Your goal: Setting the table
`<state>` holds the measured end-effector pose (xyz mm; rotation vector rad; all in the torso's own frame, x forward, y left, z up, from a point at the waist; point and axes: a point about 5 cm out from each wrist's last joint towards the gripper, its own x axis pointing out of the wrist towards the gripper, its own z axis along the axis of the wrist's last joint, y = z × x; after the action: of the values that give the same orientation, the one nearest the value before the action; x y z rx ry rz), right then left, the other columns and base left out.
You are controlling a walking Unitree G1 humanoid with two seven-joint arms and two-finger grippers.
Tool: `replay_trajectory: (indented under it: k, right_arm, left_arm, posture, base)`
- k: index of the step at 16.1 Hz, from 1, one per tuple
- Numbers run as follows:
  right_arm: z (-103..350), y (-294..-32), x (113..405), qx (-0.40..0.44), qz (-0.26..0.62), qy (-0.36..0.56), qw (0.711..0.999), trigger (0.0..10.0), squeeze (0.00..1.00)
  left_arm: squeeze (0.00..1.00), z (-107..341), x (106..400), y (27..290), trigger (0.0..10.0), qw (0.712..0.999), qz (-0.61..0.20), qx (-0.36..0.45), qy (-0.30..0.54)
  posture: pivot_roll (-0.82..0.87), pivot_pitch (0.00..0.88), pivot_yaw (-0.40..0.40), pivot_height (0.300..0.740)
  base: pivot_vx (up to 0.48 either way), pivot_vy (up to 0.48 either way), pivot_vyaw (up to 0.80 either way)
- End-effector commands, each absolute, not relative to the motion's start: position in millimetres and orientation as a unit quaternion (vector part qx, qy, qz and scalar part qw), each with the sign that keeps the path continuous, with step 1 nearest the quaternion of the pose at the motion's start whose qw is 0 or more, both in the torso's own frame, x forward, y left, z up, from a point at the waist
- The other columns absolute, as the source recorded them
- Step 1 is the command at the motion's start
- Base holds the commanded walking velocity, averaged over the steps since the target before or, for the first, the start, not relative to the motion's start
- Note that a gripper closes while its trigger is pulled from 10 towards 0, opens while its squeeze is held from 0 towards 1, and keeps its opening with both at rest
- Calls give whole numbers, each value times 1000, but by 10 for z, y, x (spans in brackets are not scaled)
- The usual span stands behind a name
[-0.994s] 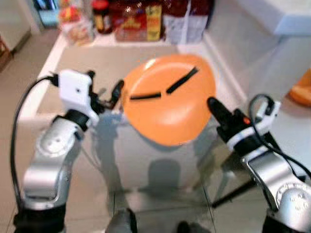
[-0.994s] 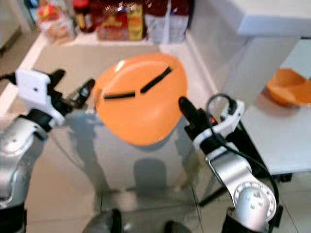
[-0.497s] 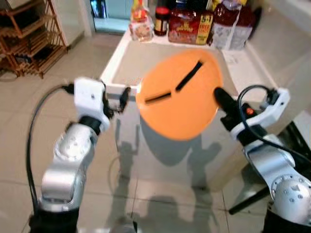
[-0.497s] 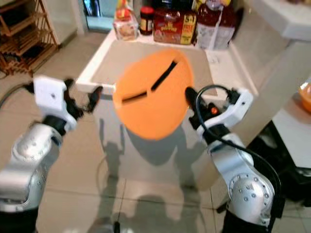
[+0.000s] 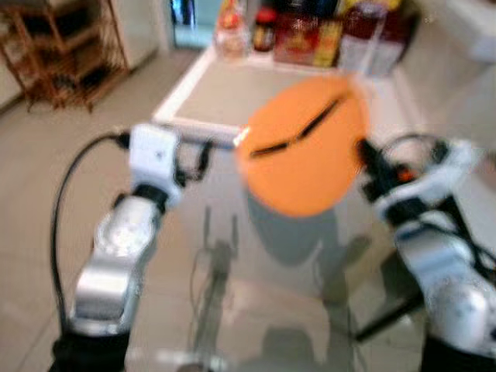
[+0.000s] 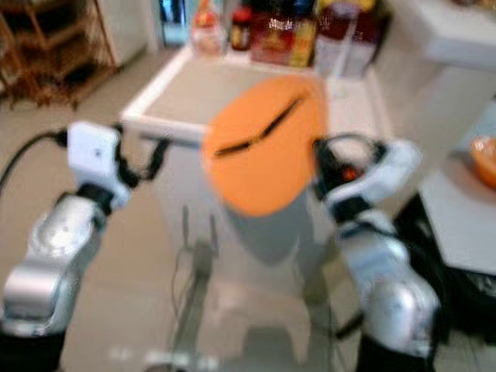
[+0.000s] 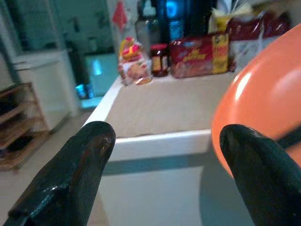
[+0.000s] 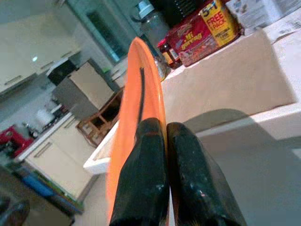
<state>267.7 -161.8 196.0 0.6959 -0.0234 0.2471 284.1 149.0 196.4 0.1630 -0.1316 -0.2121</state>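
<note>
Orange plate (image 8: 136, 108): your right gripper (image 8: 162, 141) pinches its rim, seemingly edge-on.
Left gripper (image 7: 164, 155): fingers spread, empty.
Table (image 7: 160, 106): groceries (image 7: 197, 49) behind.

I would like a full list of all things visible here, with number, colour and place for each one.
plate: one, orange with black marks, held on edge in front of the table
table: one, white with beige top, ahead of the robot
packages: several, mostly red, at the table's far edge
jar: one, dark with red lid, beside the packages
shelf: one, brown wood, far left
bowl: one, orange, on the right surface
left gripper: open, beside the plate
right gripper: clamps the plate's rim
</note>
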Motion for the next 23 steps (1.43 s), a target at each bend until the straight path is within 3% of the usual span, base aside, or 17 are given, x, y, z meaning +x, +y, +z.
replay_trajectory:
  k: [1, 8, 11, 19, 23]
  right_arm:
    - [2025, -1738, 2645, 322, 105, -39, 940, 10000, 0]
    - [1896, -1695, 2540, 282, 142, -9, 949, 10000, 0]
    - [1767, -1832, 2412, 269, 133, 9, 954, 10000, 0]
    - [1841, -1960, 2298, 372, 78, -38, 924, 10000, 0]
    - [1777, -2112, 2302, 432, 10, -46, 901, 10000, 0]
  left_arm:
    - [0, 1981, 2839, 1366, 10000, 986, -127, 80, -73]
    - [0, 1945, 2806, 1327, 10000, 983, -147, 83, -67]
    - [0, 1898, 2799, 1300, 10000, 982, -158, 87, -59]
    - [0, 1881, 2844, 1179, 10000, 977, -187, 84, -58]
    - [0, 1867, 2833, 1182, 10000, 977, -189, 86, -57]
  posture:
    - [37, 0, -18, 740]
    - [23, 0, 4, 740]
    - [4, 17, 15, 740]
    - [-37, 29, 50, 740]
    - [-31, 39, 52, 740]
  base:
    - [0, -480, 0]
    - [0, -480, 347]
    - [0, -480, 0]
    - [0, -480, 0]
    - [0, -480, 0]
